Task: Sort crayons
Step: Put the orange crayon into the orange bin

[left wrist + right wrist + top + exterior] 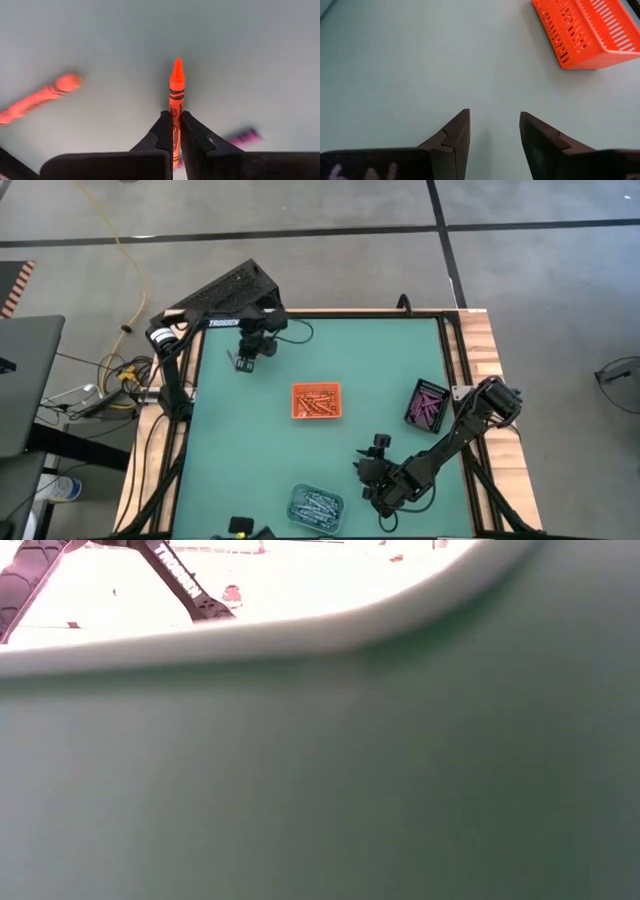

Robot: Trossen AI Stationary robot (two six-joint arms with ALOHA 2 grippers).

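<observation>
My left gripper (243, 363) hangs over the table's far left part, shut on an orange-red crayon (177, 87). Below it, a second orange-red crayon (42, 96) and a purple crayon (244, 135) lie flat on the green mat. My right gripper (366, 467) is low over the near middle of the table, open and empty (492, 122). An orange tray (316, 401) holds orange-red crayons, a black tray (427, 404) holds purple ones, and a clear tray (316, 506) holds blue-grey ones. My left gripper pinches the orange-red crayon between its two fingers, on the paper-wrapped body (174, 116) behind the middle. The crayon runs along the fingers, and its pointed tip (177, 64) sticks out past the fingertips toward the mat. It looks lifted clear of the mat.
The orange tray (585, 32) stands at the table's middle, ahead of my right gripper. The black tray is at the right edge and the clear tray at the near edge. Bare green mat (240, 450) lies between them. The low view shows little but mat (320, 780).
</observation>
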